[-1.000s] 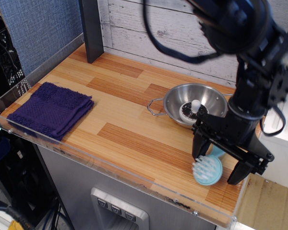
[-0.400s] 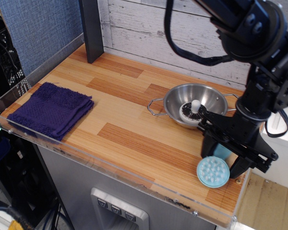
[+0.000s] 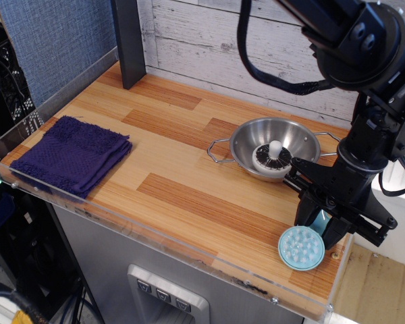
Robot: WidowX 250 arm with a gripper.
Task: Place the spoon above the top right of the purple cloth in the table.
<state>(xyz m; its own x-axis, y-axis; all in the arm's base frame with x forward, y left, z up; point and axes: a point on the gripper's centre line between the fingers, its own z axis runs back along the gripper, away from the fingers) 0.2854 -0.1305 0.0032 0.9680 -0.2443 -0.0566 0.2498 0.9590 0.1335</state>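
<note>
well, the tool (image 3: 319, 229) has come down at the near right corner of the desk (image 3: 175, 155), its two dark fingers now narrowed around the short handle of the spoon (image 3: 302, 247), where a second ago they straddled it wide; whether they actually press on it i cannot tell; the spoon lies flat now with its bumpy round head facing up, no longer tilted on edge as it was; the purple cloth (image 3: 71, 155) sits folded at the far left edge, well apart, unchanged; a steel bowl (image 3: 273, 145) with a white piece inside rests just behind the tool.
</note>
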